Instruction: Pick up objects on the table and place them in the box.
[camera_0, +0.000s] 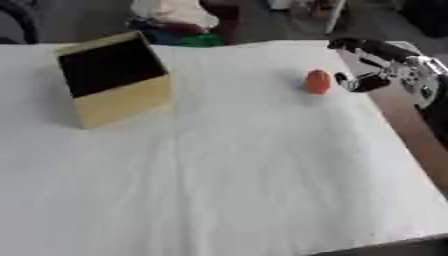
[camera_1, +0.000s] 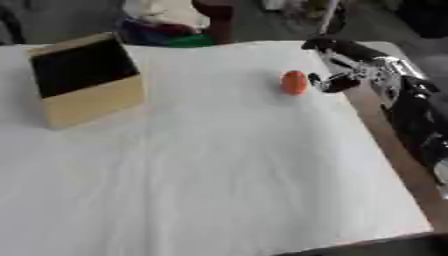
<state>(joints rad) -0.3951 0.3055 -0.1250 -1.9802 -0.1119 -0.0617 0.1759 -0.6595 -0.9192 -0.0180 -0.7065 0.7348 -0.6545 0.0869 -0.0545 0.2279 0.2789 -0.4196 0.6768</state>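
Your right hand (camera_1: 354, 67) comes in from the upper right and sits just beside the small orange egg-shaped object (camera_1: 294, 82), on its right side. Its fingers (camera_1: 331, 47) are spread above and beyond the object and the thumb curls low near the cloth; they hold nothing, and I cannot tell whether anything touches the object yet. Your left hand shows in neither view.

The orange object rests on the white cloth-covered bench (camera_0: 227, 175), toward the far right part, well apart from the tan cardboard box with a dark open top (camera_0: 114, 77), which stands tilted at the far left.

To do the grasp well, bring the hand a little further left so the object sits between thumb and fingers before you curl them. A rounded thing like this will likely roll if nudged from one side, so close from both sides together and lift straight up before travelling.

Watch the edges: the bench's right edge (camera_0: 398, 125) runs close under your wrist, and the object lies near it, so a push rightward could send it off. The far edge is also not far behind. Between object and box the cloth lies open, giving you a free path leftward; approach the dark opening from above.
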